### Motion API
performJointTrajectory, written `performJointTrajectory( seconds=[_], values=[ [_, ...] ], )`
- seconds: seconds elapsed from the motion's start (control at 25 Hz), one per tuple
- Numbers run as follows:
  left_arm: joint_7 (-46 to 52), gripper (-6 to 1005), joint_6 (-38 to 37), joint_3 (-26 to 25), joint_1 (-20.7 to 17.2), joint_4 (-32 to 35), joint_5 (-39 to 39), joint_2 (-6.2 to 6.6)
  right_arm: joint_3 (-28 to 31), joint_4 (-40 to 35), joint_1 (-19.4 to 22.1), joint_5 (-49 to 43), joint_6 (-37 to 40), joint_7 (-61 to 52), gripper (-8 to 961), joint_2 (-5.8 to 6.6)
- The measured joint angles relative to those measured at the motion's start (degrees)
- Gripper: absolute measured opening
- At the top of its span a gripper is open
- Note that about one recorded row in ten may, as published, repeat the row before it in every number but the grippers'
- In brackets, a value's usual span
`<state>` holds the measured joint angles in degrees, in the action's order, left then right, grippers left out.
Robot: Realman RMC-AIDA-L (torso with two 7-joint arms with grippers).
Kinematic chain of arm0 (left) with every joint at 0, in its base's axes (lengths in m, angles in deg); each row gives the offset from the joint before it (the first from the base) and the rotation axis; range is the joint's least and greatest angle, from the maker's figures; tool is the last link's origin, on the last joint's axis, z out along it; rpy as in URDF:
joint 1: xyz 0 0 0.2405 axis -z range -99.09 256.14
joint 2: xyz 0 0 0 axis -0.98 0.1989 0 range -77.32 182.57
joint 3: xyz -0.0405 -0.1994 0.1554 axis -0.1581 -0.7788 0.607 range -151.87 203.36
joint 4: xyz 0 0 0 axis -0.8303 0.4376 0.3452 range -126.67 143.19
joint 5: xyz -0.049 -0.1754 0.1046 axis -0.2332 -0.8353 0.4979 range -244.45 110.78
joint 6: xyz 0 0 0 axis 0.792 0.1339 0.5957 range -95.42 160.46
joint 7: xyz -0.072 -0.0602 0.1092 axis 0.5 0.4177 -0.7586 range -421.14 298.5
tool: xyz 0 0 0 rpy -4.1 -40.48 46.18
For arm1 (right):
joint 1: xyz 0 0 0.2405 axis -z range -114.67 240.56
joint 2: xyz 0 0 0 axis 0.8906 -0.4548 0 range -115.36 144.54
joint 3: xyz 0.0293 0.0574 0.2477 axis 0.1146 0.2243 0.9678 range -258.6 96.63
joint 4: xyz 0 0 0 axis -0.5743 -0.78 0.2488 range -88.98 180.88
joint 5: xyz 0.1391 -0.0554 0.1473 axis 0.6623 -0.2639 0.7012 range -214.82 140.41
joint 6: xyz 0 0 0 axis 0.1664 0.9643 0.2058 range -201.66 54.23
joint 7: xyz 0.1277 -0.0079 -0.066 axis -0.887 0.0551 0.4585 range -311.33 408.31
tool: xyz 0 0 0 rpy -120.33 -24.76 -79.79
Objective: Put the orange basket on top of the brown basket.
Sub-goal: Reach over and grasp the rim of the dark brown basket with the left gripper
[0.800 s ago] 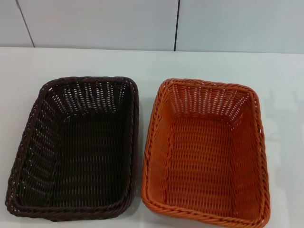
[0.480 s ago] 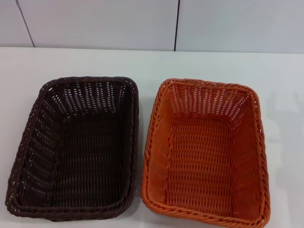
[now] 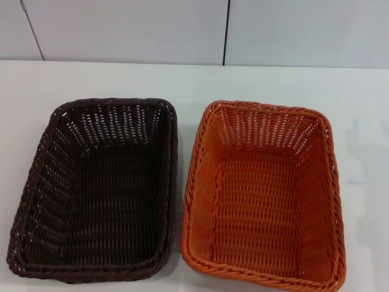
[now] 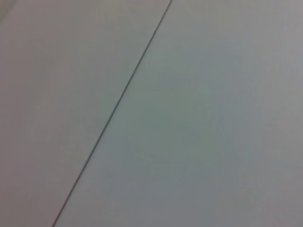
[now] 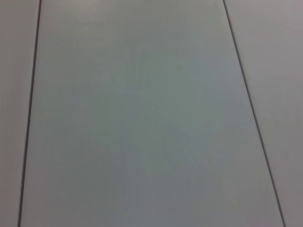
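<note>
Two woven baskets sit just beside each other on the white table (image 3: pixel 182 79), the orange basket (image 3: pixel 261 194) right of the brown basket (image 3: pixel 97 188); no gripper shows, and a one-sided rim grip could tilt it.

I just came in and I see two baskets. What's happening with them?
Nothing is being handled right now. A rectangular dark brown woven wicker basket sits on the white table at the robot's left, and a rectangular bright orange woven wicker basket sits beside it on the right. Both are empty. No arm or end effector is in view, so the stacking hasn't begun.
</note>
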<state>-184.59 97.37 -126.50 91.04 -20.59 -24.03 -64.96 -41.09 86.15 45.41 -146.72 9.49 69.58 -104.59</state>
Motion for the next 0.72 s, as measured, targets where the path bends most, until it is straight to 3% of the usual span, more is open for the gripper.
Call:
performJointTrajectory(
  seconds=[0.24,0.36,0.4,0.44,0.6,0.72],
  values=[
    [3.80,607,-0.35,3.44,-0.57,-0.81,0.01,0.68,0.00,0.00,-0.01,0.00,0.03,0.00,604,0.01],
    [11.61,607,-1.01,10.90,-2.23,-4.64,2.29,2.67,0.00,0.02,-0.05,0.01,0.04,0.00,604,0.07],
    [20.34,607,-1.21,15.22,-3.07,-8.43,7.46,4.57,0.00,0.02,-0.09,0.01,0.04,0.00,604,0.08],
    [20.34,607,-1.21,15.22,-3.07,-8.43,7.46,4.57,0.00,0.02,-0.09,0.01,0.04,0.00,604,0.08],
    [42.25,608,3.99,18.77,-2.73,-15.57,22.24,8.59,0.00,-0.33,-0.29,0.01,0.04,0.00,604,0.15],
    [48.96,609,7.85,18.42,-2.02,-17.35,26.22,9.44,0.00,-0.56,-0.47,0.01,-0.04,0.00,604,0.13]
  ],
)
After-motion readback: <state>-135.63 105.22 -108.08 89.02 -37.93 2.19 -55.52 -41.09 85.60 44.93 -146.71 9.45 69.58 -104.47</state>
